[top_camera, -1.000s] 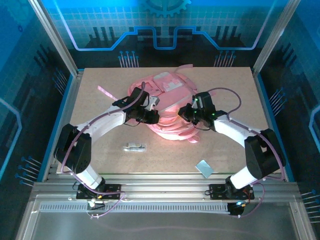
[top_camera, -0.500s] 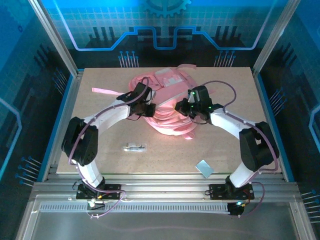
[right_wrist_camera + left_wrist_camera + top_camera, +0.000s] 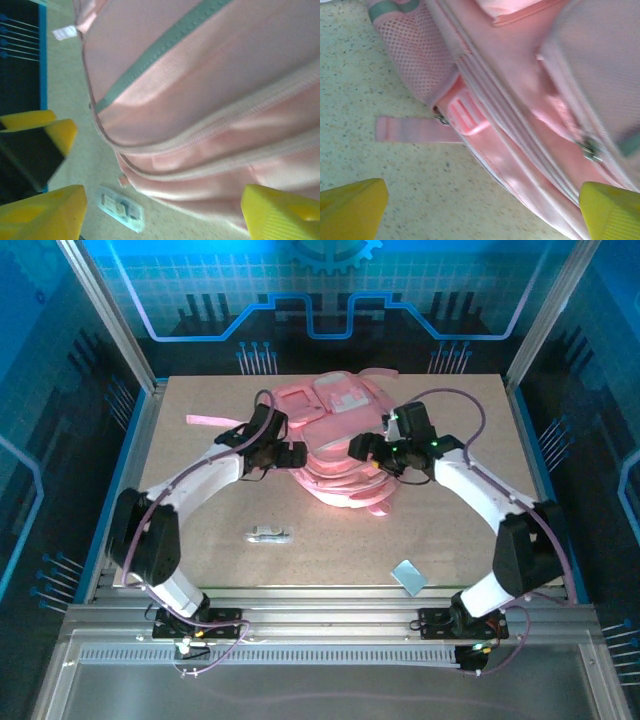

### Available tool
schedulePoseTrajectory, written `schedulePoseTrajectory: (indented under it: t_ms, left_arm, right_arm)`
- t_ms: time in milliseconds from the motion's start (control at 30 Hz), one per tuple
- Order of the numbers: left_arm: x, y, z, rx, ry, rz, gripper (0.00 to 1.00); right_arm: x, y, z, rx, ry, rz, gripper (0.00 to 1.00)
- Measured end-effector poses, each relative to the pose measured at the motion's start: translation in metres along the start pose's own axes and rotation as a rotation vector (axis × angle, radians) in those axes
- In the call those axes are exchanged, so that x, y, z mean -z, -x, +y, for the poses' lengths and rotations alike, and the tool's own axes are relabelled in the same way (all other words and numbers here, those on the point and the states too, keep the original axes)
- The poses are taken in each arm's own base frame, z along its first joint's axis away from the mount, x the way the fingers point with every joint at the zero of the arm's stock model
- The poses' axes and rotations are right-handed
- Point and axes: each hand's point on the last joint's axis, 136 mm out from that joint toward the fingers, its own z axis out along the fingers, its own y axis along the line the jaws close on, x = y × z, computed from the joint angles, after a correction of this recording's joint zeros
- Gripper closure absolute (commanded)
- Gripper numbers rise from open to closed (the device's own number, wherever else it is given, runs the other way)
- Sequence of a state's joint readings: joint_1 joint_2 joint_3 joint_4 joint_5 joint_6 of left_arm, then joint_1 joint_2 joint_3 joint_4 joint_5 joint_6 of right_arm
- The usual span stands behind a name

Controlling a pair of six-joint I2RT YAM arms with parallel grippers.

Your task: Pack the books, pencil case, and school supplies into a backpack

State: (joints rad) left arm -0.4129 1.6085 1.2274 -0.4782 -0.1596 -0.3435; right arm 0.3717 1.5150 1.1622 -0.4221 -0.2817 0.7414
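Left hand (image 3: 294, 453) and right hand (image 3: 359, 448) stand open flanking the backpack (image 3: 336, 420); nearer lie a clear pencil case and pale blue rectangle (image 3: 407, 575).

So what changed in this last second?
Both pairs of jaws opened wide and let go of the backpack, which now lies slightly farther back on the table. The clear pencil case and pale blue rectangle stayed put.
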Motion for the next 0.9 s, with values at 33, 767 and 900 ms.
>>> schedulePoseTrajectory:
  t_ms: [33,767,900]
  left_arm:
    - [0.007,0.000,-0.005,0.008,-0.024,-0.013,0.01]
    - [0.022,-0.037,-0.104,0.113,-0.390,0.008,0.01]
    - [0.019,-0.043,-0.101,0.119,-0.380,0.023,0.01]
  right_arm:
    - [0.006,-0.004,-0.003,0.005,-0.022,0.003,0.10]
    - [0.068,-0.199,-0.167,-0.192,-0.689,0.350,0.00]
    - [0.065,-0.215,-0.168,-0.203,-0.696,0.381,0.00]
